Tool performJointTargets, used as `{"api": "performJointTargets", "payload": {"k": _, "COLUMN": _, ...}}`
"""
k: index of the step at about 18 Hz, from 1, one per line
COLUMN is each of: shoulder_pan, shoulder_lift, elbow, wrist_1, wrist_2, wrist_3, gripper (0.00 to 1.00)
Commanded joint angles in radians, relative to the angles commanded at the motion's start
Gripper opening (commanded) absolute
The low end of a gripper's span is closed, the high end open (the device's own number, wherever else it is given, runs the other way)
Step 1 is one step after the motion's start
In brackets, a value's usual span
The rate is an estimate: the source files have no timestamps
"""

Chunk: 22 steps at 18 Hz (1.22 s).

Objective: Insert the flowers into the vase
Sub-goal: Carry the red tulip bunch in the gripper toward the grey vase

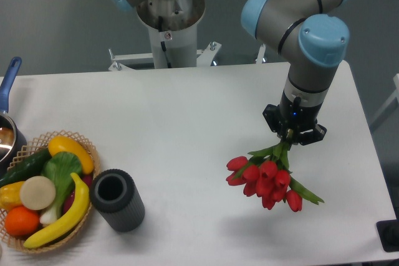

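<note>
A: The gripper (288, 136) hangs over the right side of the table (187, 123), clenched on the stems of the flowers (267, 182). The bunch is off the surface, red heads down and toward the near edge, stems running up into the fingers.

B: And the vase (117, 199)?

A: Well apart, to the left and nearer the front edge, upright, its black mouth open upward. So the carry goes leftward across bare tabletop, and I'd judge the bunch must be turned stems-down first, since the heads now lead.

B: Anything in the way?

A: Nothing between them. The wicker basket (87, 147) of fruit and vegetables sits just beside the vase on its left, almost touching. A blue-handled pot (9, 85) pokes in at the far left edge.
</note>
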<state>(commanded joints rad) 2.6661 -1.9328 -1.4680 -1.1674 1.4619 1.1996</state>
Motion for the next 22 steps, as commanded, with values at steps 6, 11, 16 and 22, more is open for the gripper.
{"api": "performJointTargets", "payload": {"k": 6, "shoulder_pan": -0.017, "shoulder_lift": 0.006, "elbow": 0.028, "wrist_1": 0.018, "wrist_2": -0.096, "wrist_3": -0.018, "gripper": 0.0}}
{"api": "performJointTargets", "payload": {"k": 11, "shoulder_pan": -0.018, "shoulder_lift": 0.006, "elbow": 0.031, "wrist_1": 0.175, "wrist_2": -0.305, "wrist_3": -0.061, "gripper": 0.0}}
{"api": "performJointTargets", "payload": {"k": 16, "shoulder_pan": -0.047, "shoulder_lift": 0.012, "elbow": 0.028, "wrist_1": 0.262, "wrist_2": -0.631, "wrist_3": -0.158, "gripper": 0.0}}
{"api": "performJointTargets", "payload": {"k": 22, "shoulder_pan": -0.084, "shoulder_lift": 0.011, "elbow": 0.0, "wrist_1": 0.265, "wrist_2": -0.908, "wrist_3": -0.233, "gripper": 0.0}}
